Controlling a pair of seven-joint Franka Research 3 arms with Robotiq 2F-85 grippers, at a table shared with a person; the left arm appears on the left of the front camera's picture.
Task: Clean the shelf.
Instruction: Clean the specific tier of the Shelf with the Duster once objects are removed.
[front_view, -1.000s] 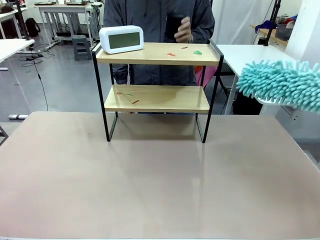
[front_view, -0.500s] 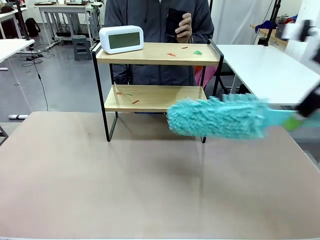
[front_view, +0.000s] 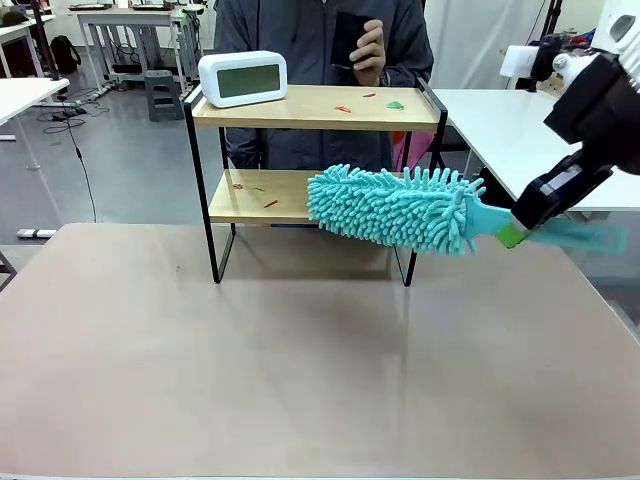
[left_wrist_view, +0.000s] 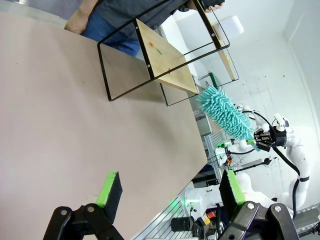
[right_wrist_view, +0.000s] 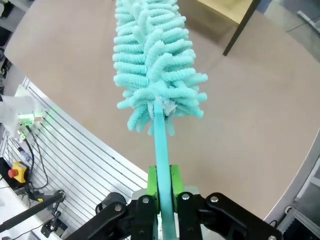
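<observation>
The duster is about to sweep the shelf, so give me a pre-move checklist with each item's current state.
1. Right gripper jaws shut on the duster by its handle: ok.
2. Duster head level with the shelf's lower board: ok.
3. Duster head touching that board: not yet.
4. Lower board free of scraps: not ok.
5. Clock on the top board, apart from the duster: ok.
6. Person's hand raised behind the shelf, off its boards: ok.
</observation>
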